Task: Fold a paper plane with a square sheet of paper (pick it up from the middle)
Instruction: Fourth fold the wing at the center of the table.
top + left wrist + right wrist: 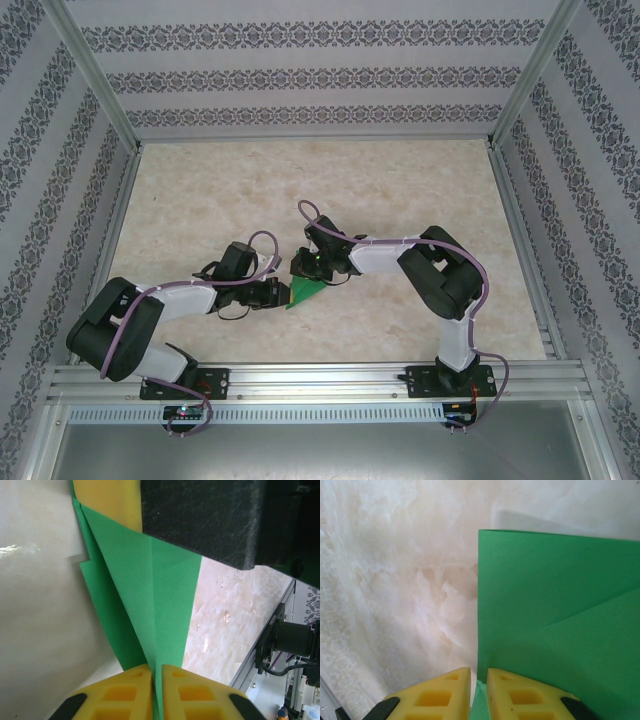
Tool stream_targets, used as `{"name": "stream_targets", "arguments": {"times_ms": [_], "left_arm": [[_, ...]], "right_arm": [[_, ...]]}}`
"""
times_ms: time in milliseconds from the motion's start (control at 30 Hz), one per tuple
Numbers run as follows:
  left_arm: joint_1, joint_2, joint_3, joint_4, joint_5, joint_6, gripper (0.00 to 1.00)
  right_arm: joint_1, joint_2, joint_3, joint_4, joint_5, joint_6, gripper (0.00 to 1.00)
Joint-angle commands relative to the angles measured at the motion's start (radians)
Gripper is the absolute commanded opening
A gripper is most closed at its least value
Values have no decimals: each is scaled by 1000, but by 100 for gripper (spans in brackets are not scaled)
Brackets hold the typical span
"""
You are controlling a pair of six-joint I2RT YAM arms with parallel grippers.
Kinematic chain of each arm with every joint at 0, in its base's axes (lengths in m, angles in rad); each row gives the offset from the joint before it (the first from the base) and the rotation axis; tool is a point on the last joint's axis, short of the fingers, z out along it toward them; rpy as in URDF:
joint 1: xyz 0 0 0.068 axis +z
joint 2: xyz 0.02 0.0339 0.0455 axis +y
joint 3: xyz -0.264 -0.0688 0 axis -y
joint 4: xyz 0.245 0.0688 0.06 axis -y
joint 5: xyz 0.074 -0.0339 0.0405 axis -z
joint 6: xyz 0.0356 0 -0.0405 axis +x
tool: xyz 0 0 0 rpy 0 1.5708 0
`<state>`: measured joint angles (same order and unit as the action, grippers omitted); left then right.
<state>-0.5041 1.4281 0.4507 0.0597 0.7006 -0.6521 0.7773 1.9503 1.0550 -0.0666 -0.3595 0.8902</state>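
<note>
The left pincer [156,680] and right pincer [478,685] each stand slightly open around the half-folded paper plane [150,595], between them over the surface [395,580]. Uneven pulling by the 2 could tear it or skew its creases.

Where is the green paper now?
Top view: folded green paper near the table's middle, with the left gripper on its left and the right gripper at its far side.

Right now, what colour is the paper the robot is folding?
The paper is plain bright green, clearest in the right wrist view.
</note>
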Motion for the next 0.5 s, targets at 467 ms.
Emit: {"name": "stream_targets", "arguments": {"times_ms": [467], "left_arm": [[6,-88,8,-58,3,48,23]], "right_arm": [[28,99,-37,-128,62,-14,18]]}}
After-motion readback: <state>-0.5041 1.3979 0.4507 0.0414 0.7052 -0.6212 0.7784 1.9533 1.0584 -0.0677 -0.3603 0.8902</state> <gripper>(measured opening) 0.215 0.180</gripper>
